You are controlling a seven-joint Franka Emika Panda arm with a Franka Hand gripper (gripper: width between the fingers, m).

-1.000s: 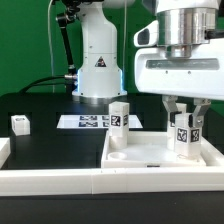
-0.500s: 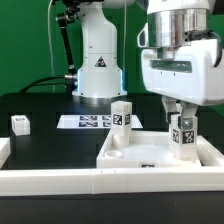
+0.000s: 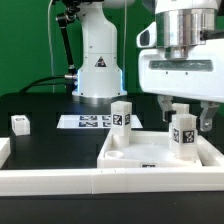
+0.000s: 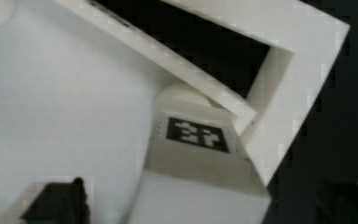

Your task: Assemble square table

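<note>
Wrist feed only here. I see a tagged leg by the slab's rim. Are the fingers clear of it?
Observer: Yes. In the exterior view the gripper is open, with a finger on each side of that leg, not pinching it.
Operator: Any other leg on the slab?
Observer: Two. A second leg stands upright at the corner of the slab toward the exterior view's left.
Operator: Loose ones?
Observer: One small leg lies on the black table, far to the exterior view's left.
</note>
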